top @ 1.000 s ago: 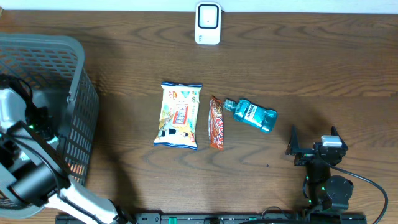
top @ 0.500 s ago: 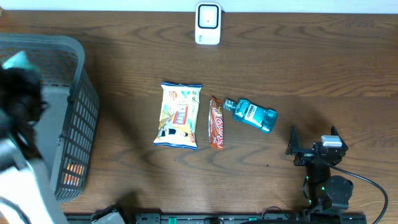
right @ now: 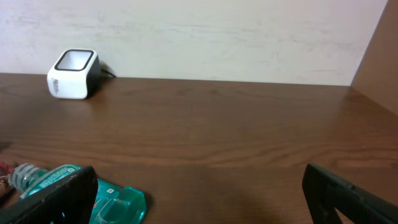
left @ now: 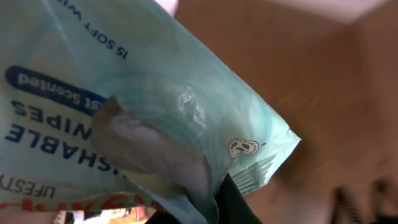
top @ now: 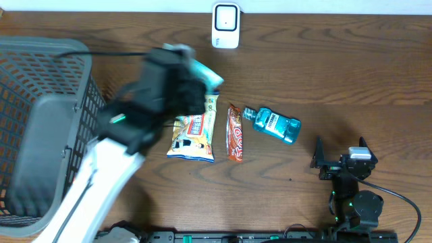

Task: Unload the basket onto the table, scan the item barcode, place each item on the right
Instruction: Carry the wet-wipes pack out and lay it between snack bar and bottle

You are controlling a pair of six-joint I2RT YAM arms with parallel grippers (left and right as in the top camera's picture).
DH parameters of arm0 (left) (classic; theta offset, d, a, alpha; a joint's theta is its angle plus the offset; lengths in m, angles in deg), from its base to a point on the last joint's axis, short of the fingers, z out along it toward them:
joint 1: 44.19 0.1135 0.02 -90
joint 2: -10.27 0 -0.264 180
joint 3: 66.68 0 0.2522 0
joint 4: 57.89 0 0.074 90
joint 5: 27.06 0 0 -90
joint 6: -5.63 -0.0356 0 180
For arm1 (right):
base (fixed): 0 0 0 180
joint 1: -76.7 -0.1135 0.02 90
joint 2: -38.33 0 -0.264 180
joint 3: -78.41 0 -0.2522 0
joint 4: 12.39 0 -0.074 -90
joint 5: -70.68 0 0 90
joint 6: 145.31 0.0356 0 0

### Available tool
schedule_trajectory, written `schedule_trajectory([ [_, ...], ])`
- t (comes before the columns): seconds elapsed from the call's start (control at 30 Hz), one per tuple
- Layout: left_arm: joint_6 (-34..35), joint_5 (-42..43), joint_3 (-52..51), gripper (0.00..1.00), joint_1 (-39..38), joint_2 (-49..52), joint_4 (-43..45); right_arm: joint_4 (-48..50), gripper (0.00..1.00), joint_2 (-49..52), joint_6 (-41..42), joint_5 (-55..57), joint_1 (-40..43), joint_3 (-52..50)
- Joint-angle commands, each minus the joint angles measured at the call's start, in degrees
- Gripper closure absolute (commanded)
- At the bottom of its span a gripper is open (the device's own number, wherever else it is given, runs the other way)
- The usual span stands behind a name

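A pale teal pack of flushable wipes (left: 155,93) fills the left wrist view, pinched at its lower edge by my left gripper (left: 208,202), which is shut on it. Overhead, the pack (top: 206,75) hangs blurred above the table, just below and left of the white barcode scanner (top: 225,25), with my left gripper (top: 189,88) in front of it. From the right wrist the scanner (right: 73,73) stands by the back wall. My right gripper (top: 340,147) rests open at the front right; its jaws (right: 199,199) hold nothing.
On the table lie a yellow snack bag (top: 194,128), a red candy bar (top: 235,133) and a teal mouthwash bottle (top: 273,124), the bottle (right: 115,199) near my right gripper's left finger. A grey mesh basket (top: 40,135) stands at the left.
My left arm has swung up out of the basket and rightward over the table, carrying the wipes pack toward the scanner. The right arm has not moved.
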Motion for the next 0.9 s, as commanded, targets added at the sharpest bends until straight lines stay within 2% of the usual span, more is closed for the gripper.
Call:
schedule_trajectory([
  [0.0,-4.13,-6.51,-0.57,0.93,-5.60,8.35,-0.26,-0.24,0.01,-0.09,-0.28,0.04,0.35,-0.07],
  [0.13,-4.68,-12.15,-0.57,0.92,-8.87,19.21,-0.24,-0.22,0.01,-0.09,-0.28,0.04,0.35,-0.07],
  [0.27,-3.54,-13.11,-0.57,0.92,-8.90,25.86,-0.09,-0.24,0.01,-0.07,-0.28,0.04,0.35,-0.07],
  [0.4,3.76,-13.05,-0.57,0.93,-8.92,30.77,1.68,-0.24,0.01,-0.09,-0.28,0.04,0.35,-0.07],
  [0.6,18.99,-12.79,-0.57,0.93,-9.01,36.09,2.29,-0.24,0.01,-0.09,-0.28,0.04,0.35,-0.07],
  [0.67,21.29,-11.67,-0.57,0.92,-9.20,36.65,2.38,-0.24,0.01,-0.09,-0.28,0.04,0.35,-0.07],
  [0.73,20.83,-9.92,-0.57,0.93,-9.66,36.72,2.64,-0.22,0.01,-0.09,-0.28,0.04,0.35,-0.07],
  [0.87,13.81,-7.98,-0.57,0.93,-11.34,36.72,3.43,-0.24,0.01,-0.09,-0.28,0.04,0.35,-0.07],
])
